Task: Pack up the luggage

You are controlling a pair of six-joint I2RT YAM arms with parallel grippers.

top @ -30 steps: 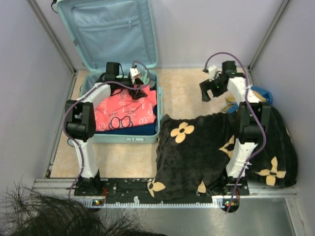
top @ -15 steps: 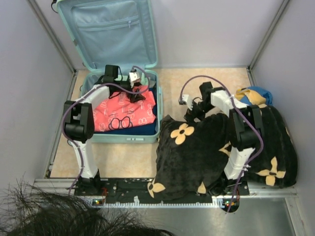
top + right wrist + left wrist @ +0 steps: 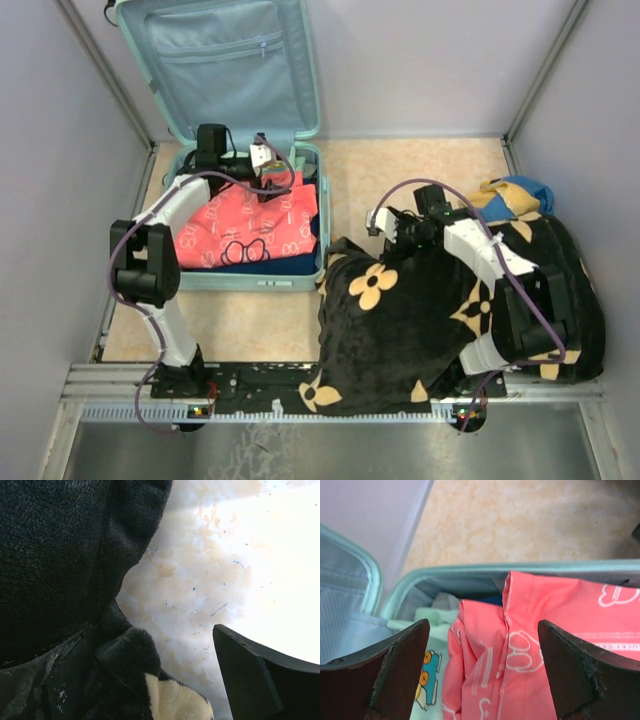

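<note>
Both claws are gaping wide, holding nothing: the left gripper (image 3: 272,183) is hovering over the pink garment (image 3: 245,225) in the luggage (image 3: 220,60) at upper left, the right gripper (image 3: 392,232) is sitting at the black blanket's (image 3: 420,320) upper edge, mid-frame.

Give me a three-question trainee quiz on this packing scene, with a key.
1. True or false: the lid of the pale mint hard-shell suitcase is shut.
2. What lies on top inside it? A coral-pink printed garment; B yellow towel; C shoes.
3. Which gripper is open at the edge of the black plush tan-flowered blanket?
Key: 1 false; 2 A; 3 right gripper.
</note>
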